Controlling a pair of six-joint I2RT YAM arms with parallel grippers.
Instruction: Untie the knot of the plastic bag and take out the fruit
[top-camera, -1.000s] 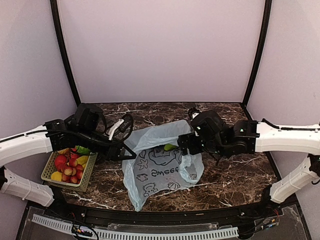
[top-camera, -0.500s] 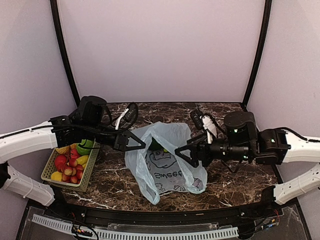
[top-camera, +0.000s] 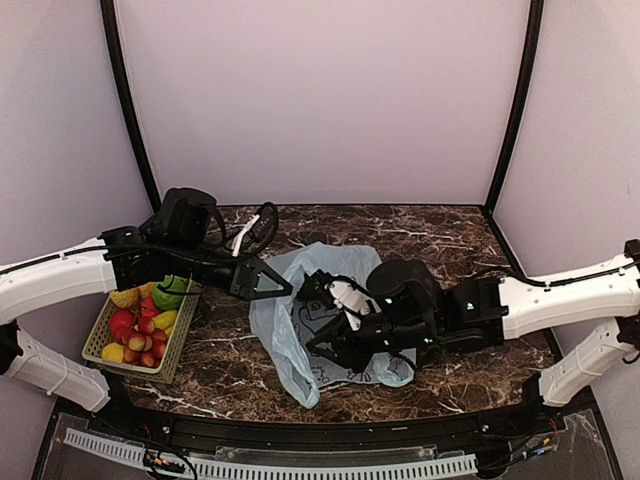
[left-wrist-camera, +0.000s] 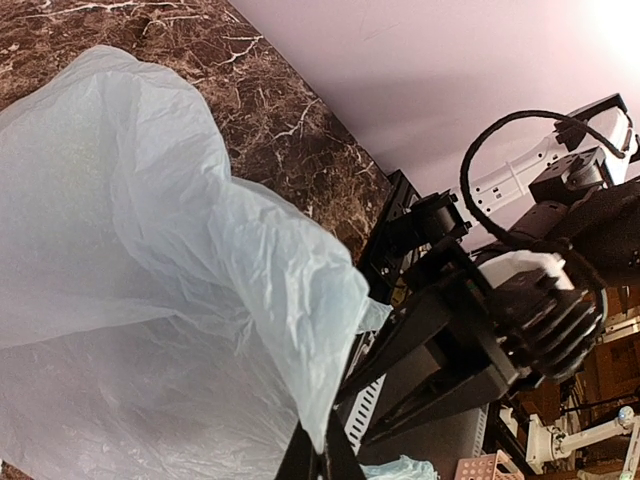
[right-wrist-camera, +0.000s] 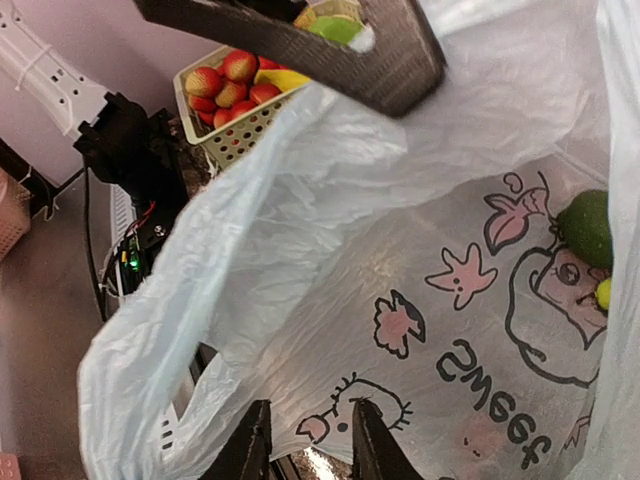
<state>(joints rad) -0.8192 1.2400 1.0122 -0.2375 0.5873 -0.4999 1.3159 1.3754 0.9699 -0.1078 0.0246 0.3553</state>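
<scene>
My right arm has swung in across the desk (top-camera: 455, 228) since half a second ago, its wrist low over the plastic bag (top-camera: 278, 335), which lies mid-desk with its mouth raised. The left fingers (left-wrist-camera: 318, 455) pinch the bag's rim, apparently to hold it open. The right fingers (right-wrist-camera: 310, 415) stand slightly apart, empty, aimed toward the bag's front left side

The left end effector (left-wrist-camera: 318, 462) seemingly pinches an edge of the crinkled plastic bag (left-wrist-camera: 150, 300).
</scene>
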